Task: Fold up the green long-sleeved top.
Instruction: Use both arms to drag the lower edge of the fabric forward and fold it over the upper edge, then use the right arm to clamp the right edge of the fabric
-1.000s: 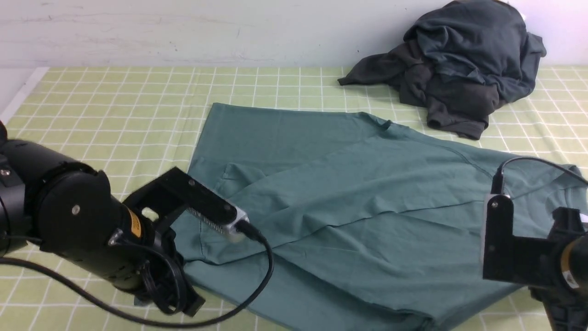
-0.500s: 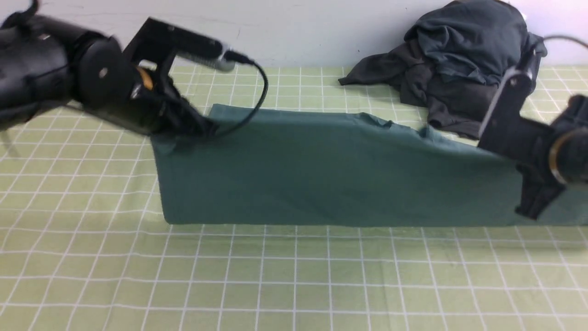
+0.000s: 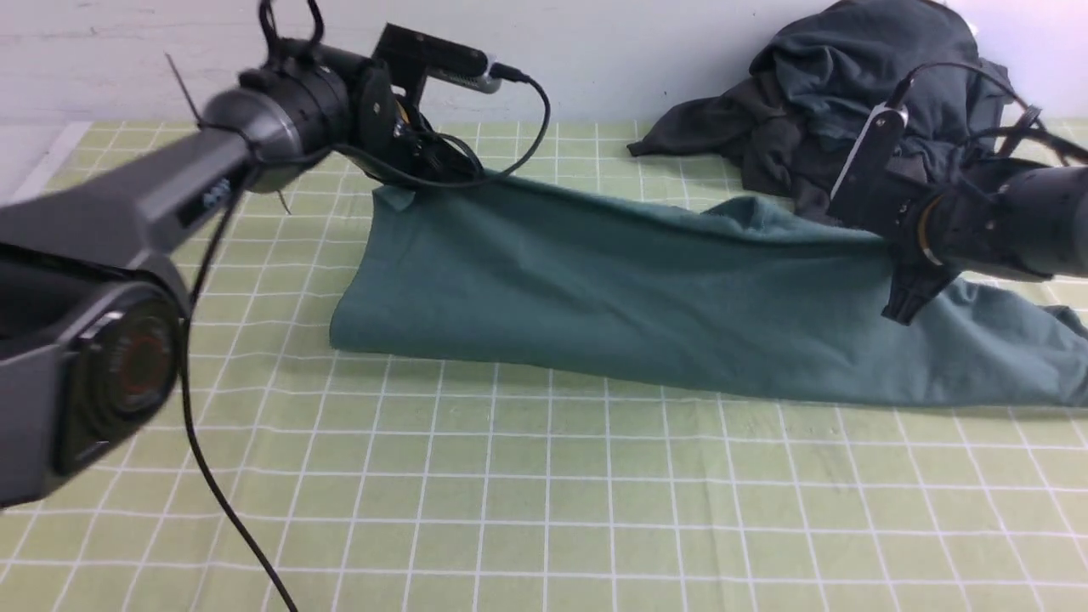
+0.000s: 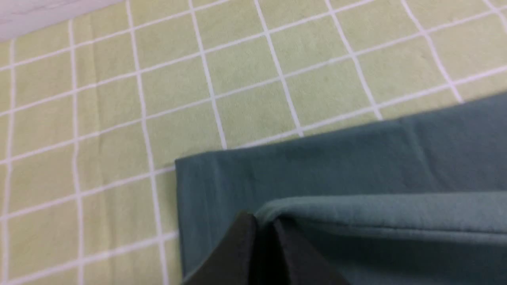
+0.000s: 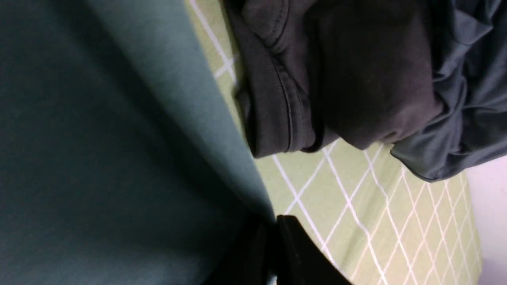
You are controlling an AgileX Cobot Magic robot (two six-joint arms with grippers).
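Observation:
The green long-sleeved top (image 3: pixel 612 297) lies folded lengthwise into a long band across the table, its near fold edge toward me. My left gripper (image 3: pixel 399 183) is shut on the top's far left corner; in the left wrist view (image 4: pixel 263 221) the dark fingers pinch the upper layer over the lower one (image 4: pixel 222 178). My right gripper (image 3: pixel 901 302) is shut on the top's far edge at the right, and the right wrist view (image 5: pixel 271 221) shows the cloth (image 5: pixel 99 158) pinched there. A sleeve (image 3: pixel 1020 357) trails to the right. Neck label and logo are hidden.
A dark charcoal-grey heap of clothes (image 3: pixel 858 110) lies at the back right, close behind my right gripper, also in the right wrist view (image 5: pixel 336 75). The green checked tablecloth (image 3: pixel 544 510) covers the table. A white wall (image 3: pixel 255 51) runs behind.
Both grippers carried the top's near edge up and over toward the far edge, folding it in half. The arms now reach further back, with the left corner held up over the lower layer.

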